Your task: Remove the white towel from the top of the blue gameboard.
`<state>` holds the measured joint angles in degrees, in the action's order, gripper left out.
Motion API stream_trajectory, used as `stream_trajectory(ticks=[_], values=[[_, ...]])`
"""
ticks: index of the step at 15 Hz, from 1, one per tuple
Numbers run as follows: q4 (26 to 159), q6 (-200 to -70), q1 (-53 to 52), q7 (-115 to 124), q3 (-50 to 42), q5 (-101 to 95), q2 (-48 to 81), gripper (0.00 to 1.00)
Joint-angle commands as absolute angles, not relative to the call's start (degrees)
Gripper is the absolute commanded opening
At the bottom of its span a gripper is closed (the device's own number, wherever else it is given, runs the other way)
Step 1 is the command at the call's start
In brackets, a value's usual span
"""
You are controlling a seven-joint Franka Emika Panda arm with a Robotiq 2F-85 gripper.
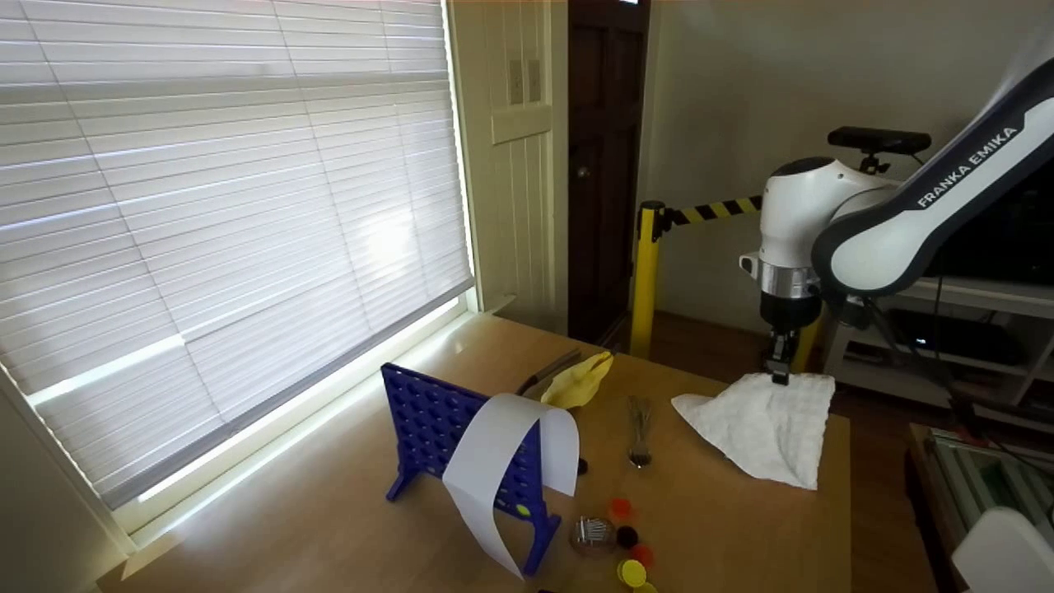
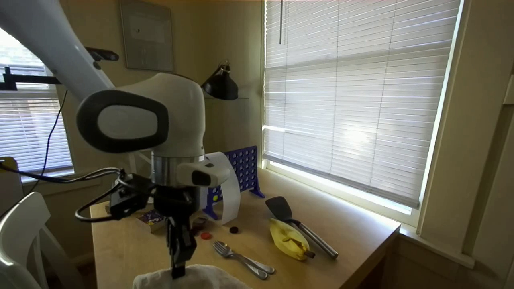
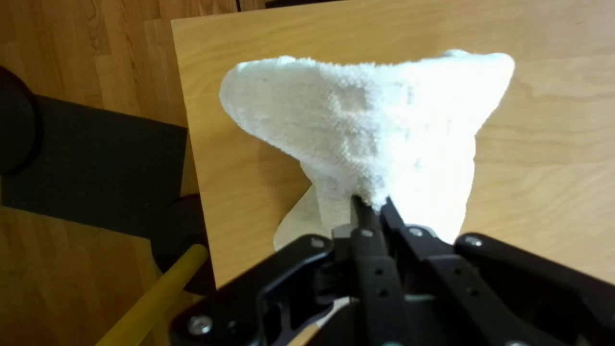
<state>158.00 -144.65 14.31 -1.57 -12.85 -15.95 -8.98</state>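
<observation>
"Where do we find the plain white cloth towel [image 1: 766, 432]?"

"Over the pale wooden bench [image 1: 725, 539], near its edge and well apart from the upright, bright blue plastic grid gameboard [image 1: 436, 420]. It droops in soft folds from the black gripper [image 3: 372, 205]."

"So we have a hold on it?"

"Yes: in the wrist view we see the gripper drawn nearly together, a fold of towel pinched between its tips. The lower part rests on the bench."

"And on the gameboard?"

"We see a smooth white curved band [image 1: 492, 441] arched over its top, and shiny metal cutlery [image 1: 639, 454] lying between gameboard and towel."
</observation>
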Motion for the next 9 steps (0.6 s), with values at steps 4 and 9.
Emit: stream_trajectory(ticks=[4, 9], values=[[158.64, -157.70, 17.34, 1.69, -13.72, -18.83, -2.45, 0.01], [158.56, -162.52, 16.37, 9.21, -13.89, -25.69, 2.79, 0.01]])
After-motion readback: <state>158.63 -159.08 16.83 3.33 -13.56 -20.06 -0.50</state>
